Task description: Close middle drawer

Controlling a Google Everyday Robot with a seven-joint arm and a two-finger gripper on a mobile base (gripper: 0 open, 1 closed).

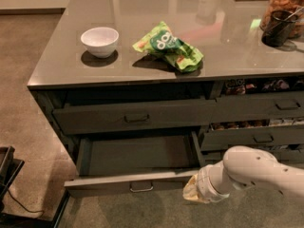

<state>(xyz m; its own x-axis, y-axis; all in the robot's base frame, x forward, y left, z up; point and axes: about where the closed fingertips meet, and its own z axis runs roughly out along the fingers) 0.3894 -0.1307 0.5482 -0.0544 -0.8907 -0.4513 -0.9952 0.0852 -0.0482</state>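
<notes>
The middle drawer (109,184) stands pulled far out beneath the desk (61,75). The hand (192,194) sits at the right end of its front, and whether it is clenched or released cannot be told. A square push nearer the handle (141,186) should slide the drawer in without skewing.

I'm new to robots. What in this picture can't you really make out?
Camera view:
- Gripper, by the right end of the middle drawer: mostly hidden by the wrist, so contact with the drawer is unclear.
- Arm: cut off by the right edge.
- Drawer's near floor: hidden behind its own front.
- Packets in the right-hand slots: too small and shadowed to name.
- Jar: cut by the top edge.
</notes>
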